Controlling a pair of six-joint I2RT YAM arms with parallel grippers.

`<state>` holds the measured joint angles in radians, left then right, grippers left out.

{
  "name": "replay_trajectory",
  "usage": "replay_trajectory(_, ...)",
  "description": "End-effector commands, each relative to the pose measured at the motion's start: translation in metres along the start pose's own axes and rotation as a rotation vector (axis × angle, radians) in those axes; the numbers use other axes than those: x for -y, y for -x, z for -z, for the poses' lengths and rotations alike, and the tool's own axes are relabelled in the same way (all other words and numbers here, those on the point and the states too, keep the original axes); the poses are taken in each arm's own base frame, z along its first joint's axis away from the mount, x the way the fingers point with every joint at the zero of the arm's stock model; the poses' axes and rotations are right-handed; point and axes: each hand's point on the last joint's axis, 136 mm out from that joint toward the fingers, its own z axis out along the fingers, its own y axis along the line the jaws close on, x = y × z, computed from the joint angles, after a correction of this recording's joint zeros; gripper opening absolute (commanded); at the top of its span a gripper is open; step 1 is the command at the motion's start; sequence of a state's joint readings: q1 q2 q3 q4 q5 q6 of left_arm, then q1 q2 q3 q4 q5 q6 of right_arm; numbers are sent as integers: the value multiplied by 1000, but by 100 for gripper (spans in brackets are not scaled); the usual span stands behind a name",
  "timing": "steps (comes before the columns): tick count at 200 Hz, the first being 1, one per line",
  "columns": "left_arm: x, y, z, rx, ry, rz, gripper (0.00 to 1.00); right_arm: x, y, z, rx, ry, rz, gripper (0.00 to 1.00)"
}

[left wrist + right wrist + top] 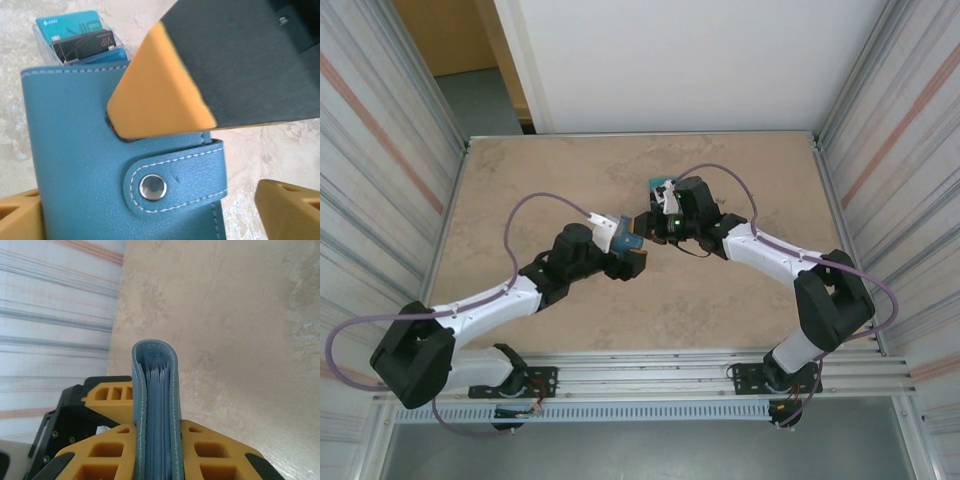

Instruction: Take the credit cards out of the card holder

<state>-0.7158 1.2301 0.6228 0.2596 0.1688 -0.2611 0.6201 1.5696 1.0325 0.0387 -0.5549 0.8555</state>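
The card holder [75, 150] is teal-blue and closed, its snap strap [175, 177] fastened. Teal, black and blue credit cards [82, 40] lie beyond it in a clear box on the table. My right gripper [157, 440] is shut on the card holder [155, 385], seen edge-on between its orange fingers; one of those fingers [160, 90] presses the holder's face in the left wrist view. My left gripper [150, 215] is open, its fingertips standing either side of the holder's near end, with a gap on the right. From above, the left gripper [634, 256] and right gripper [652, 228] meet mid-table.
The beige stone-patterned table [540, 170] stretches around both arms. Striped walls [380, 130] close in the left and right sides, and a white panel [700, 60] stands at the back. Purple cables [535, 200] loop above both arms.
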Motion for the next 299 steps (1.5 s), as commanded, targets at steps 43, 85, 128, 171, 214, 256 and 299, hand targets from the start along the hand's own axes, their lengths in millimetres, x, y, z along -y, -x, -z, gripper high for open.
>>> replay_trajectory(43, 7, 58, 47, 210, -16, 85, 99, -14, 21, 32, 50, 67, 67, 10)
replay_trajectory(85, -10, 62, 63, 206, -107, 279, 99, -23, 20, 60, 37, 116, 153, 9)
replay_trajectory(128, 1, 61, 53, 110, -257, 320, 97, -46, 13, 79, -38, 242, 239, 9)
replay_trajectory(171, 26, 67, 49, 76, -429, 267, 77, -62, 8, 88, -71, 328, 285, 8)
replay_trajectory(214, 42, 61, 48, 34, -524, 242, 64, -73, 6, 93, -82, 386, 305, 8)
replay_trajectory(256, 63, 54, 43, -19, -589, 207, 52, -84, 7, 97, -88, 428, 328, 8)
replay_trajectory(299, 64, 54, 41, -11, -598, 219, 33, -83, 11, 95, -78, 418, 331, 8)
